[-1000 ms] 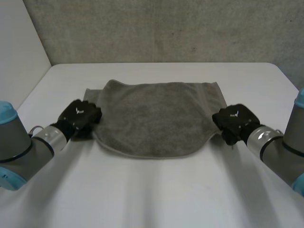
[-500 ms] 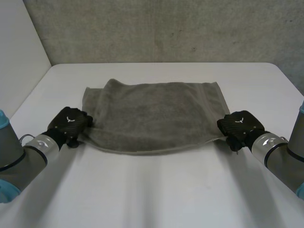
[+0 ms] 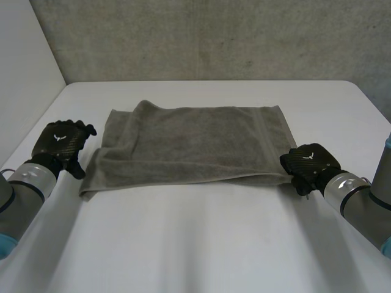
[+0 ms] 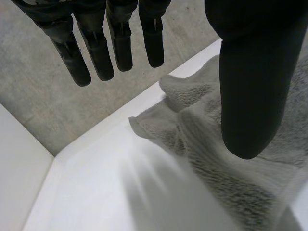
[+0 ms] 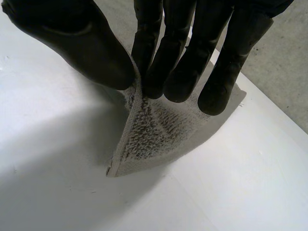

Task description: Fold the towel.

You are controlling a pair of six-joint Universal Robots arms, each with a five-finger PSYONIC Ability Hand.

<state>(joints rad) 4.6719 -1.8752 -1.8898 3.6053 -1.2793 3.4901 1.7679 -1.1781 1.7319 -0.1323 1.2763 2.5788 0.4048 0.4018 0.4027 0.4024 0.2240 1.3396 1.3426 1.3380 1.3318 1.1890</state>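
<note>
Where the fingers (image 5: 178,72) of the right hand (image 3: 308,163) close against the right thumb (image 5: 77,43), they pinch the near right corner of the towel (image 3: 189,149). At this grip the cloth is drawn up off the surface (image 3: 201,244) into a small peak, with its hemmed edge running down to the surface below the thumb.

The fingers (image 4: 96,53) of the left hand (image 3: 61,143) are straight and held apart from the left thumb (image 4: 250,82); they grip nothing. This hand is just beside the left edge of the towel, clear of the cloth.

The towel is grey and lies in two layers across the middle of the white surface, long side running from one hand to the other. At its far left corner the lower layer shows past the upper one. Its near left corner juts out toward the left arm. A grey wall (image 3: 201,36) stands behind the surface.
</note>
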